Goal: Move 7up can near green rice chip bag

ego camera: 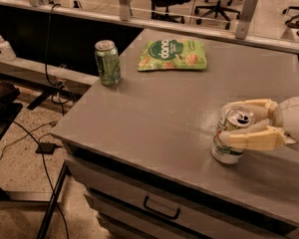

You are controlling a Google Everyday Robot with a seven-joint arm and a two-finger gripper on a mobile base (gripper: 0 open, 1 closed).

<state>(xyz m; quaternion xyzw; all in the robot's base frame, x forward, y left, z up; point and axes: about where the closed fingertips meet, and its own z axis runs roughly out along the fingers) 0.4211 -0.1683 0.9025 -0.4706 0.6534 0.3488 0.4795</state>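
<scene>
The 7up can (229, 146), white with a green base band and silver top, stands upright near the front right of the grey table (169, 108). My gripper (234, 121) reaches in from the right and its cream fingers (249, 138) are closed around the can's upper half. The green rice chip bag (173, 55) lies flat at the far middle of the table, well away from the can.
An all-green mottled can (107, 62) stands at the table's far left corner. The table has drawers with a handle (162, 209) in front. Cables and a stand lie on the floor at left. Office chairs stand behind a glass rail.
</scene>
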